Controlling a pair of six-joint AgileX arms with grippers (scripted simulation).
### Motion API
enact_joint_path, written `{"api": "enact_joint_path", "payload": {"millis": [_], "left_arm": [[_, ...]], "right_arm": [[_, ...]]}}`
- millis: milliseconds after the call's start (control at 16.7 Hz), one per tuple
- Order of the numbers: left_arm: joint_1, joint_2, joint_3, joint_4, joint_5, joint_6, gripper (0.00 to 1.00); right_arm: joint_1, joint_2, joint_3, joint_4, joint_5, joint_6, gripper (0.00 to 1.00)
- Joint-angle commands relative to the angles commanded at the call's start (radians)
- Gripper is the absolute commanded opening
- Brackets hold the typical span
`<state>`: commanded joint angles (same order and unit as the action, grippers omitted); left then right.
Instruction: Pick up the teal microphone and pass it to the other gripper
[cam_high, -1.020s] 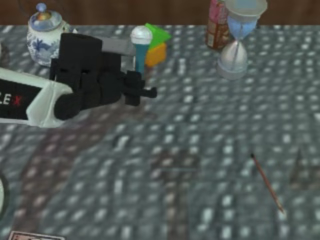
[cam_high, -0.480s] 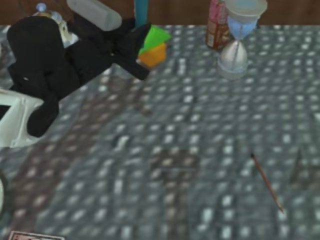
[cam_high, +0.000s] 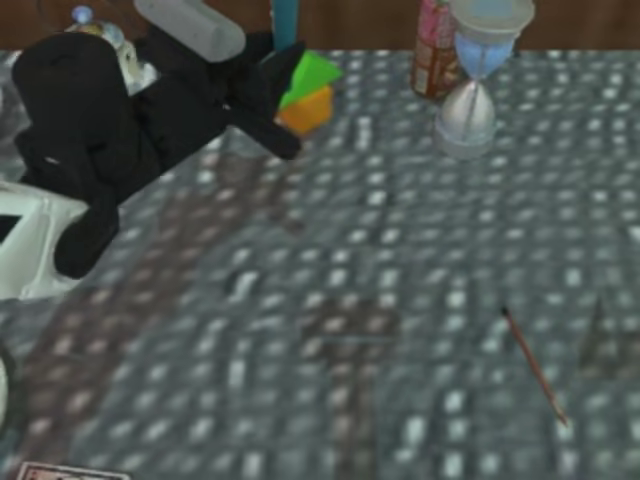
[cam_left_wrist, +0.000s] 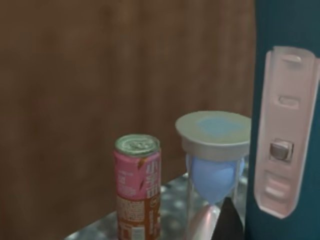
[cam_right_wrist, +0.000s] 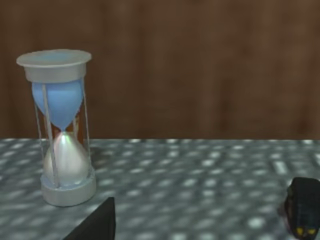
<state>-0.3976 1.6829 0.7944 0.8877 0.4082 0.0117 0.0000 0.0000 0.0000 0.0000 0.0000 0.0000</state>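
My left gripper (cam_high: 272, 75) is raised over the table's back left and shut on the teal microphone (cam_high: 283, 20). Only the teal handle shows at the top edge of the top view; its white head is out of view. In the left wrist view the handle (cam_left_wrist: 285, 75) fills one side, with its white switch (cam_left_wrist: 286, 135) facing the camera and one black fingertip (cam_left_wrist: 231, 220) against it. The right gripper is outside the top view. Its wrist view shows a single black fingertip (cam_right_wrist: 102, 222), with the blue hourglass beyond it.
A green and orange block (cam_high: 310, 90) lies just under the left gripper. A pink can (cam_high: 435, 50) and a blue hourglass (cam_high: 475, 90) stand at the back. The brown pencil (cam_high: 535, 365) lies front right. A teapot (cam_high: 85, 15) is mostly hidden behind the left arm.
The left arm lifted the microphone off the table and swung it up towards the back, taking its white head out of view. It has barely moved in the last half second.
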Motion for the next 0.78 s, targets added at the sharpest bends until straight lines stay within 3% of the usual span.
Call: {"api": "enact_joint_path", "payload": {"millis": [420,540,780], "left_arm": [[-0.203,-0.097,-0.072,0.065,-0.228,-0.080,0.00],[-0.229,-0.111,-0.080,0.074,-0.254,-0.091,0.00],[-0.226,-0.107,-0.077,0.073,-0.252,-0.089,0.00]], "right_arm": [[0.000,0.000,0.000,0.000,0.000,0.000,1.00],[0.000,0.000,0.000,0.000,0.000,0.000,1.00],[0.000,0.000,0.000,0.000,0.000,0.000,1.00]]}}
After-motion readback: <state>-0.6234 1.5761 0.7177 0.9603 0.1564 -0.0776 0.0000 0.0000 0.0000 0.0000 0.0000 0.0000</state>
